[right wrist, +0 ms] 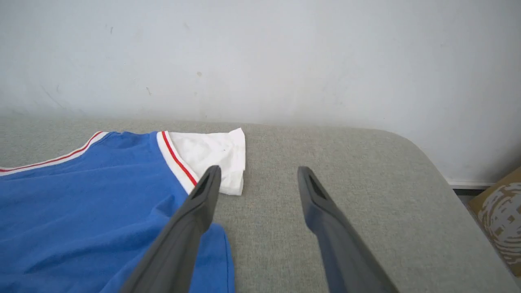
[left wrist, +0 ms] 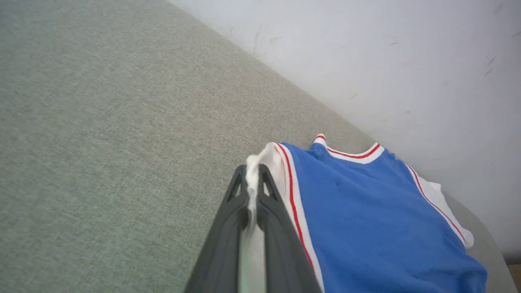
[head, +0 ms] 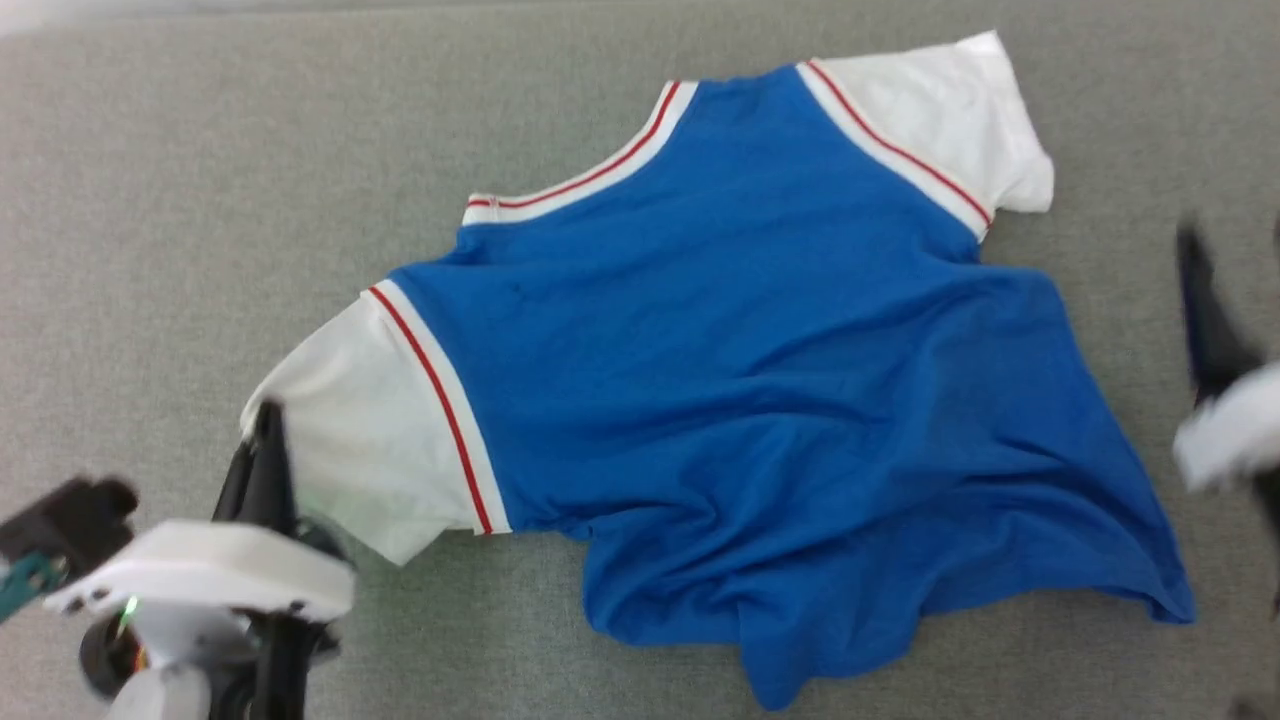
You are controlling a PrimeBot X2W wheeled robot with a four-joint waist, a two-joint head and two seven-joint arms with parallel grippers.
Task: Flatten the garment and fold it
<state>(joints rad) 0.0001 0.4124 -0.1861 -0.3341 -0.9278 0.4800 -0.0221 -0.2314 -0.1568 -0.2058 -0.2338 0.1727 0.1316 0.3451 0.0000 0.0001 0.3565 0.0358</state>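
Fingers of the left gripper (left wrist: pixel 252 175) clamp the shirt's (head: pixel 760 380) white sleeve (head: pixel 350 430), apparently to tug it flat, while the right gripper (right wrist: pixel 258 179) hovers nearby, fingers apart.

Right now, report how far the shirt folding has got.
Done: the shirt lies spread on the cushion. In hand: the left end effector is shut on a white sleeve; the right end effector hangs open beside the other sleeve, empty. Left: the rumpled hem needs smoothing, and no fold is made.
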